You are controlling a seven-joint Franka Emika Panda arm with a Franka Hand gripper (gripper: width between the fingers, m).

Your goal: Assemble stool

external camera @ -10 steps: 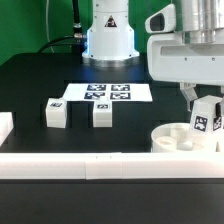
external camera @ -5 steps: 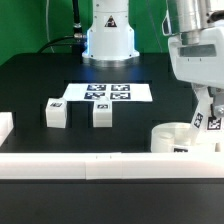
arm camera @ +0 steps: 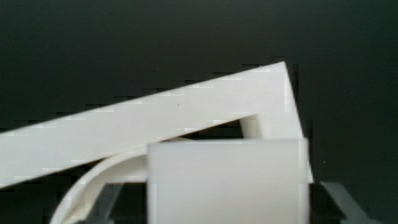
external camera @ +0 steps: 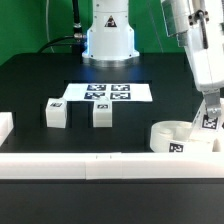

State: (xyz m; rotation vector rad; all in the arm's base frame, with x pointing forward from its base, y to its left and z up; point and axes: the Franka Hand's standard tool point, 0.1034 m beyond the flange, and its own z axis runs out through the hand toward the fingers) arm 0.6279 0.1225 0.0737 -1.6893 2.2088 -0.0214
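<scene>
Leg (external camera: 211, 121) in jaws, nearer exterior view's right

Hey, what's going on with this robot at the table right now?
The Franka arm's gripper holds a tagged white block leg upright at the rim of the round stool seat, on the exterior view's right. Whether that leg sits in a socket cannot be told. A second leg and a third leg stand loose on the black table, next to the marker board.
</scene>
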